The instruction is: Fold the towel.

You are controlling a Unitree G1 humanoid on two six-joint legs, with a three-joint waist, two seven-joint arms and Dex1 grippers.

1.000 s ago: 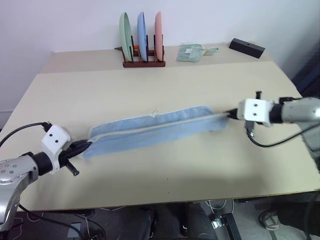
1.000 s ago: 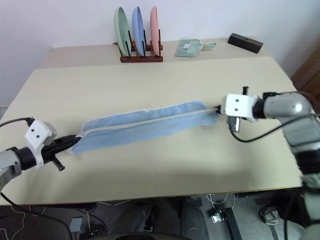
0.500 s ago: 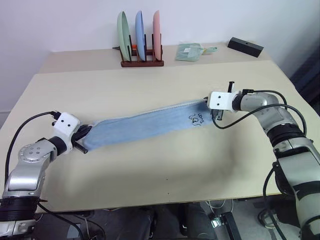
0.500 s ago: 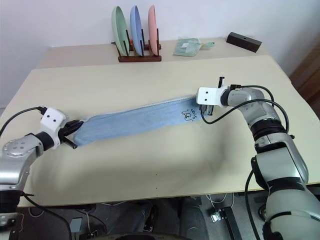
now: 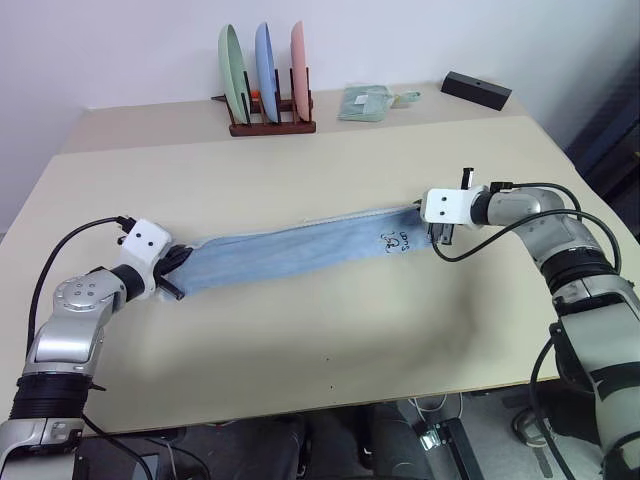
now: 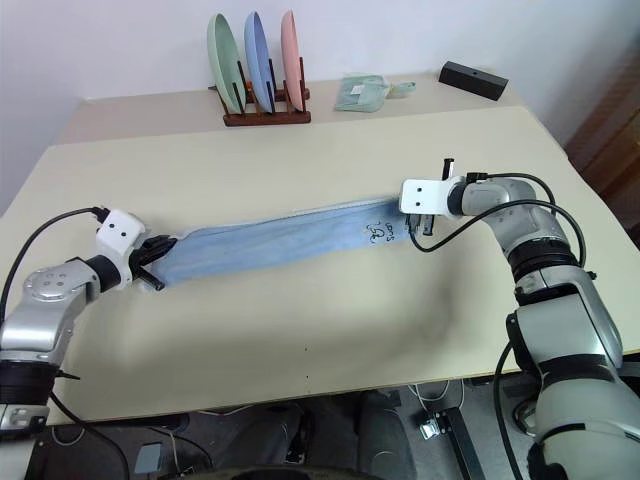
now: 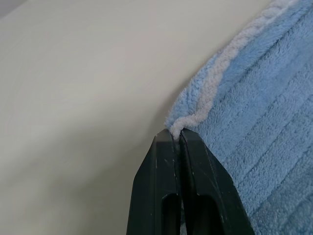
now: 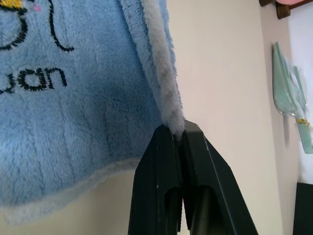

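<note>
**Towel stretched between both grippers, no finished fold on the table yet**

Progress: you have the towel (image 5: pixel 300 250) off the tabletop for most of its length, pulled into a long band between the two arms. Your left gripper (image 7: pixel 177 138) is pinched tight on the whitish trim at one corner; your right gripper (image 8: pixel 177 132) is pinched tight on the trim at the far corner. Both pairs of fingers are pressed together with only the towel's edge between them. You still have to lay it down, bring an end over, and square it up. By my reading the fold proper is barely begun, and most of the work remains.

Position: the band runs across the middle of the beige table (image 5: pixel 330 350), slanting from your left gripper near the front-left up to your right gripper farther back on the right. It hangs a little below the line between the grippers; I cannot tell whether its lower edge brushes the table.

Look of it:
- Light blue terry, ribbed pile, whitish corded trim.
- Dark embroidered mark (image 5: pixel 393 240) near the right-hand end, facing up.
- About as wide at both held ends as mid-span.

Well behind it: plate rack (image 5: pixel 268 100), mint-green folded cloth (image 5: pixel 366 102), black box (image 5: pixel 476 90).
</note>
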